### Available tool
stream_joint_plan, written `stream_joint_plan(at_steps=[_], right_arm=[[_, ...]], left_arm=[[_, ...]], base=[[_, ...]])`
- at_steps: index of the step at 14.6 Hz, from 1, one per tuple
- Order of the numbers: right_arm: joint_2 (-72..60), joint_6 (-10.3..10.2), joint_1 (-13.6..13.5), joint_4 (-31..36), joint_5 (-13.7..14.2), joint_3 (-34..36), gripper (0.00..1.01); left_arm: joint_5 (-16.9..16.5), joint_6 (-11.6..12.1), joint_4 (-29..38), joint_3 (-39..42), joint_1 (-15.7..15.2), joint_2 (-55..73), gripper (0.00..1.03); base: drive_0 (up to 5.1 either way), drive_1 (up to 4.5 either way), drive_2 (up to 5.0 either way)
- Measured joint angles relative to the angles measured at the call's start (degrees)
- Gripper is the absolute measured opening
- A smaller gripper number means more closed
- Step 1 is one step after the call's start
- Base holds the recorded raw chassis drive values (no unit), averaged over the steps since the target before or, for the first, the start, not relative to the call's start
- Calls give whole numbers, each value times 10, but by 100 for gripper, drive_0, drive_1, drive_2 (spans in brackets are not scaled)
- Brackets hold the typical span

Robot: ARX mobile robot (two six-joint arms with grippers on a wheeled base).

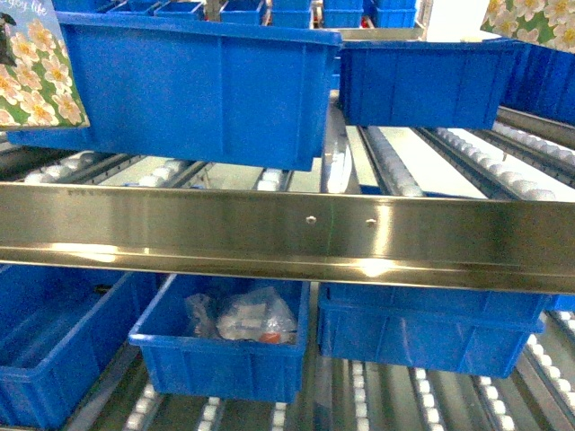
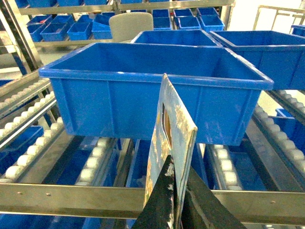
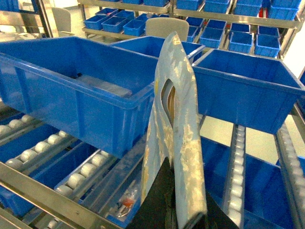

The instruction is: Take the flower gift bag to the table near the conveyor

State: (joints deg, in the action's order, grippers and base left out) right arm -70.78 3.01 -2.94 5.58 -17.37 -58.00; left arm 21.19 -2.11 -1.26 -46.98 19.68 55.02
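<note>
Grippers both clamp flat flower gift bags: left gripper (image 2: 175, 191), right gripper (image 3: 172, 200). Best lift clear of conveyor (image 1: 287, 235) before turning away.

A shiny steel rail (image 1: 287, 235) is running across the middle of the head view, catching bright reflections. Above it, two large blue plastic bins (image 1: 193, 85) (image 1: 422, 81) are sitting on the steel-framed conveyor (image 1: 422, 166) with its rows of small white rollers. Corners of flower-printed gift bags are showing at the top left (image 1: 36, 67) and top right (image 1: 535, 22) edges. Below the rail, a smaller blue plastic bin (image 1: 220, 337) is holding crumpled clear plastic packets (image 1: 247, 316), with other blue bins sitting beside it on a lower roller track (image 1: 422, 395).
</note>
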Motion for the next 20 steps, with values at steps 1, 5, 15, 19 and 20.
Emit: stream_joint_plan(at_steps=[1,5,15,19,20], right_arm=[[-2,0,0,0,0,0,2],[-2,0,0,0,0,0,2],[-3,0,-1,-1,0,0,2],[-2,0,-3,1,-1,0,2],[-2,0,1,-1,1,0,2]], left_arm=[[0,0,0,0,0,1,2],[0,0,0,0,0,1,2],[0,0,0,0,0,0,2],[2,0,0,0,-2,0,2],[-3,0,0,0,1,1,2]], base=[[-470,113,373],[-460,116,383],[-388,97,280],[-181,82,82],[-482,263,263]])
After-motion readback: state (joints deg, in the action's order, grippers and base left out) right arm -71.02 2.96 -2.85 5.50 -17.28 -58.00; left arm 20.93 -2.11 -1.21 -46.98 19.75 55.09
